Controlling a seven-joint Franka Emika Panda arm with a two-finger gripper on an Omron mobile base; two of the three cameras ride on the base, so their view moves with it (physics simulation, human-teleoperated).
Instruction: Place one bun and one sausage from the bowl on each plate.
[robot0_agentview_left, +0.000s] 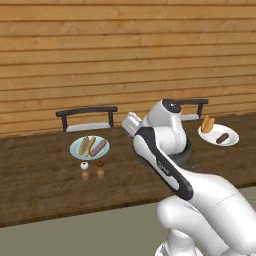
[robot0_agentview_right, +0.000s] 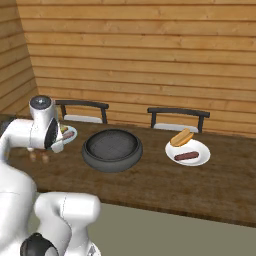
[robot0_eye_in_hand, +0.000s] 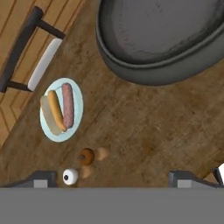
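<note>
With each plate, pale blue at left and white at right, holding bun and sausage, the spread, empty gripper likely need only retreat from the empty bowl.

Even, soft rendered light, faint shadows, no glare; coarse, slightly blurry pictures.

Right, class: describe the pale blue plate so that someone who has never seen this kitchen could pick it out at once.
Start at the long dark wooden table before the plank wall, and find the big black-grey bowl in its middle. The pale blue plate lies on the side with the two small shakers, just behind them. Unlike the white plate, it is blue and sits by the shakers; both carry a bun and sausage.
</note>
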